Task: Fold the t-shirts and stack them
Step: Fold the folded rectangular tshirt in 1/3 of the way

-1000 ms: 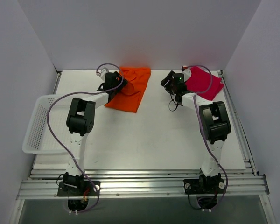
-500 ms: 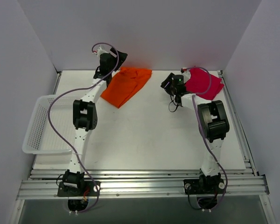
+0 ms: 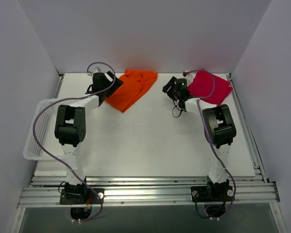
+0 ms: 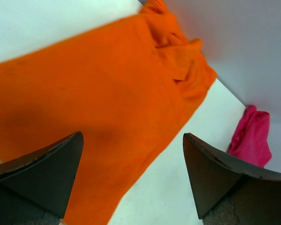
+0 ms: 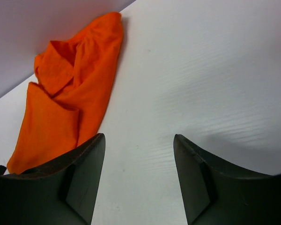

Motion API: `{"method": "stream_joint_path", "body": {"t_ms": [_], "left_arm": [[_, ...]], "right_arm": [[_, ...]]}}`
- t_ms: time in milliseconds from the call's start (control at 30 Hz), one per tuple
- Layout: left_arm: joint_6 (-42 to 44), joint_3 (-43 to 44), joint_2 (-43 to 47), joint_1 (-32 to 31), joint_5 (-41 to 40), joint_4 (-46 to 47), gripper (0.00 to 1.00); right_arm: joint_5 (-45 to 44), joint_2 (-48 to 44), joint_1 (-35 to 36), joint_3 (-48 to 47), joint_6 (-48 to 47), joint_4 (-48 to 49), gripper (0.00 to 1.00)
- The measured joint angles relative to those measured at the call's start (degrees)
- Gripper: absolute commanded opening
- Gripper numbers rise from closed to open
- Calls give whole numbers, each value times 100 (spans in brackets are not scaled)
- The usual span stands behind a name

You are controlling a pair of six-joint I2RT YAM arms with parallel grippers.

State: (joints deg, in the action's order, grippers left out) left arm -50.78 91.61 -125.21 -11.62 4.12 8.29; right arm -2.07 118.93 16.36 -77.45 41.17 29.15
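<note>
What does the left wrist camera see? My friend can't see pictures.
An orange shirt lies on a white table, filling most of the view, bunched up at its far end by the wall. The left hand hangs open over it, holding nothing. A red shirt sits far off on the right.

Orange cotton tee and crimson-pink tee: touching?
Apart. The top external view shows bare white table between the bright orange cotton t-shirt and the crimson-pink cotton t-shirt; the left wrist view shows the same gap.
</note>
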Motion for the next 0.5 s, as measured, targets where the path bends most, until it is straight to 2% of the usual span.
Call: {"method": "stream_joint_path", "body": {"t_ms": [133,200,500], "left_arm": [[190,-1204,957,461,-155,299,97],[238,-1652,1318,614,-195,518,97],[348,-2796,1961,820,-46,870,97]], "right_arm": [[-13,59,494,-203,61,-52,56],[15,221,962,-413,151,-13,56],[170,1067,2173,-879,614,-7,56]]}}
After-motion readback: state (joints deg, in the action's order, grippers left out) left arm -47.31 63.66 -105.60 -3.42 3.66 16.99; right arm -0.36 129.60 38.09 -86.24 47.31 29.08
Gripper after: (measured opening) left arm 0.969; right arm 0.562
